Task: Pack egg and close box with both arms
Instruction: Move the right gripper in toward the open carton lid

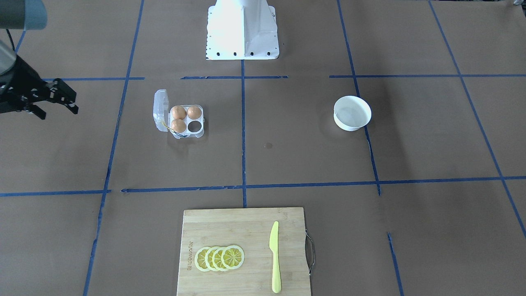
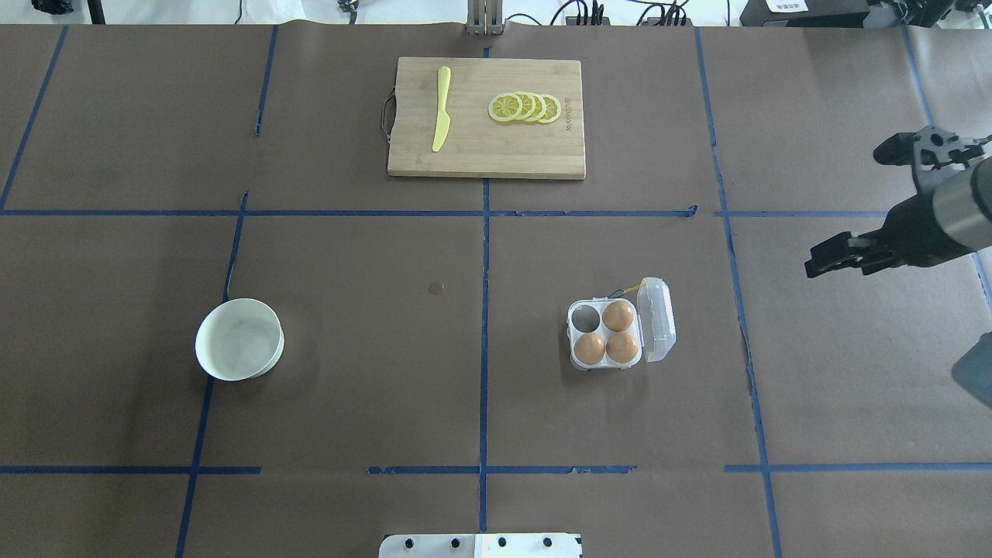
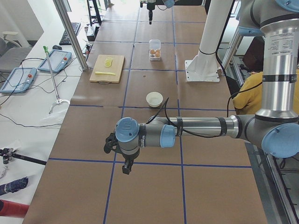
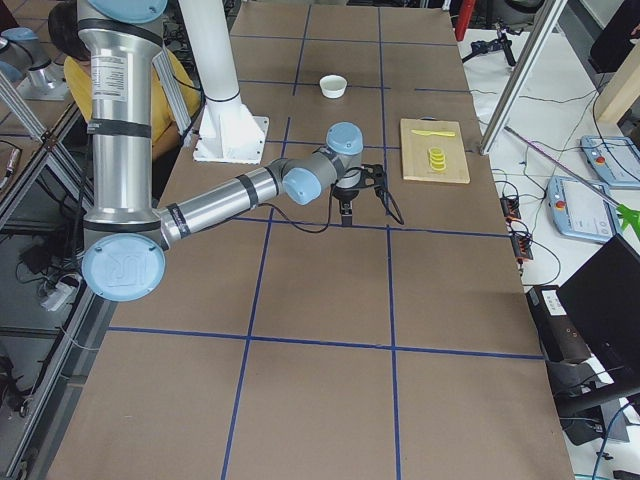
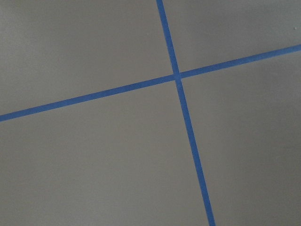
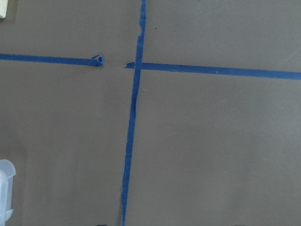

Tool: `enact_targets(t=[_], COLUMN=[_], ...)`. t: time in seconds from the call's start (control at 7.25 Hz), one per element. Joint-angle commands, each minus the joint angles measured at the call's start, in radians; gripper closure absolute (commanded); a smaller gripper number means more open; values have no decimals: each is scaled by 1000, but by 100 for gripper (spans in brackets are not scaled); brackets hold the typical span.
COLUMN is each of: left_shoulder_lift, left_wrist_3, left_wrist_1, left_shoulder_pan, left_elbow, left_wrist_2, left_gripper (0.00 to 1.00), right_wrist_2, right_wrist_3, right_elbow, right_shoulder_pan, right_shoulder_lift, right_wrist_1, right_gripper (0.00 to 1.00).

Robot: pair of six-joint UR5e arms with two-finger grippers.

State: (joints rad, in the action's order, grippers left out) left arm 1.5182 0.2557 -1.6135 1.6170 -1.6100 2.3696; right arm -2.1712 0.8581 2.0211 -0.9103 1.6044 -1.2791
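Observation:
The clear box [image 2: 604, 363] lies right of the table's middle with its lid [image 2: 659, 319] open to the side; it also shows in the front view [image 1: 193, 132]. Three brown eggs [image 2: 618, 315] fill three cells and one cell [image 2: 587, 316] is empty. I cannot tell which egg is the task's egg. My right gripper [image 2: 829, 260] hangs open and empty above bare table, well right of the box, and shows in the front view [image 1: 57, 107]. My left gripper [image 3: 126, 167] shows only in the left side view, far from the box. I cannot tell whether it is open or shut.
An empty white bowl [image 2: 239, 339] stands on the left half. A wooden cutting board [image 2: 558, 155] at the far edge bears lemon slices [image 2: 525, 108] and a yellow knife [image 2: 441, 108]. Blue tape lines cross the brown table. The lid's corner [image 6: 4, 190] shows in the right wrist view.

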Motion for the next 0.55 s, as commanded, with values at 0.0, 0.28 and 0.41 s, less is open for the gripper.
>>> enact_targets(t=[0.0,0.28,0.41], left_shoulder_lift=[2,2,2], left_wrist_3=[2,2,2], left_wrist_1=[-2,0,0], left_shoulder_pan=[0,0,0], left_elbow=[-7,-19,-19], left_wrist_2=[-1,-4,-6], left_gripper=[0,0,0], right_wrist_2=[82,180,209], right_wrist_3=[220,350,401], right_elbow=[5,-25,-50], right_shoulder_pan=[170,279,318], right_shoulder_lift=[-36,-139,-205], right_wrist_1=[88,104,103], right_gripper=[92,100,100])
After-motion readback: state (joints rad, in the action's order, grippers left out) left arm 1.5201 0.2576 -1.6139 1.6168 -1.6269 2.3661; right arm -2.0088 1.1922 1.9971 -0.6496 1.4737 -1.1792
